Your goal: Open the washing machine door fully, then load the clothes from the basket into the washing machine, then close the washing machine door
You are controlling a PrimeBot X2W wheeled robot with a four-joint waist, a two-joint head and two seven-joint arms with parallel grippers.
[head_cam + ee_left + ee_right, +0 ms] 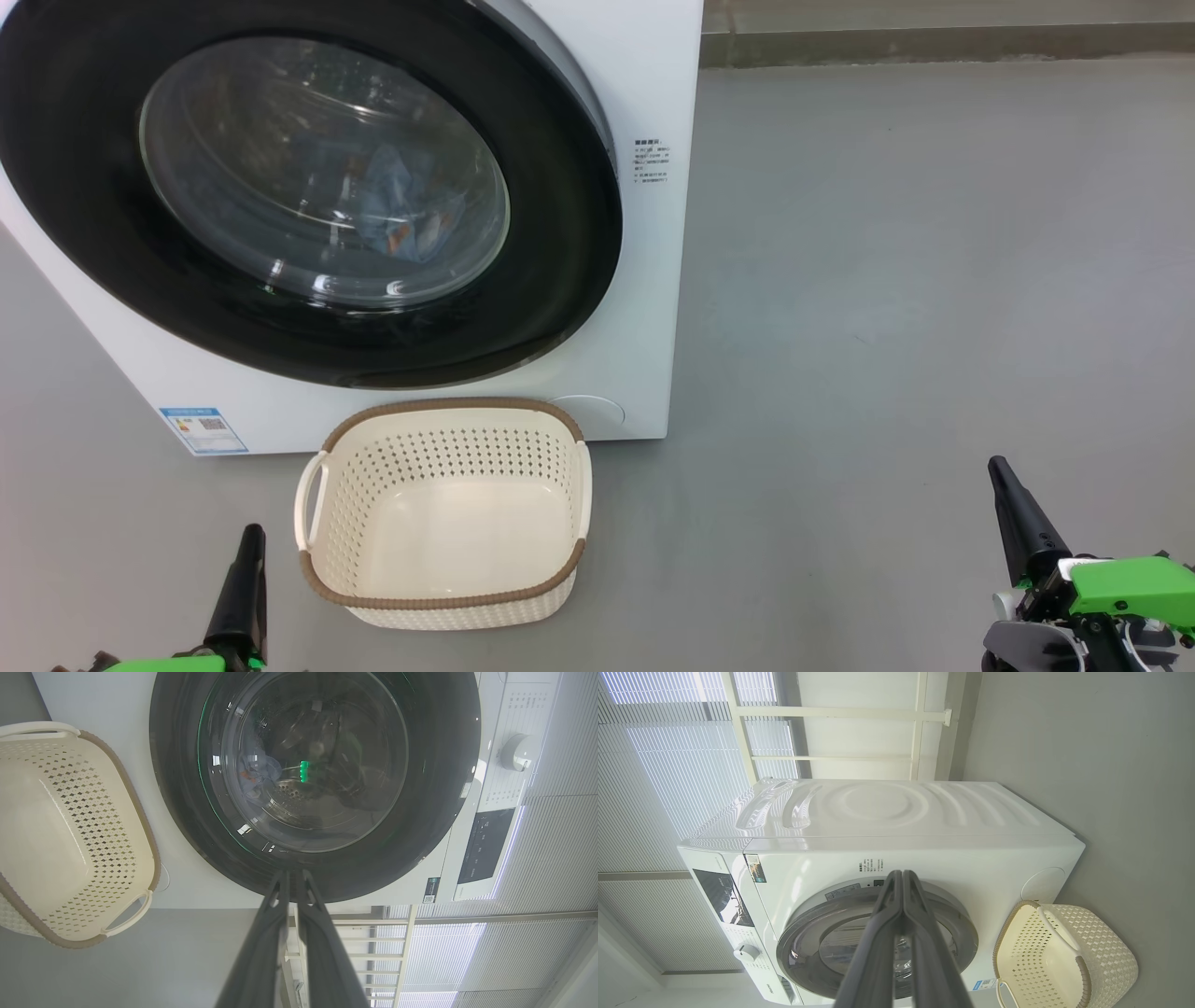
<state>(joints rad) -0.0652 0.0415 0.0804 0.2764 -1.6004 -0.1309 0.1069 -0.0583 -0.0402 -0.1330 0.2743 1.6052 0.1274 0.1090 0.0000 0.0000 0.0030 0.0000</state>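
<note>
Grey floor in the head view, with the washing machine at upper left. The washing machine door looks slightly ajar, and the clothes show blue with some orange behind its glass, in the drum. The basket sits empty just in front of the machine. Left gripper at lower left and right gripper at lower right both have fingers pressed together, nothing pinched, well apart from door and basket. Our read is that the first two steps look done; the next move is closing the door by pushing the rim. The blue label sticker and small print block are too small for us to read. Left wrist view: the left gripper points at the door rim, not touching as far as we can tell. The clothes lie low in the drum and the empty basket is beside it. The dark control panel and dial have illegible print. Right wrist view: blinds behind, and the right gripper is aimed at the door, fingertips together. The basket is by the machine's lower corner, and the brand mark is unreadable.
</note>
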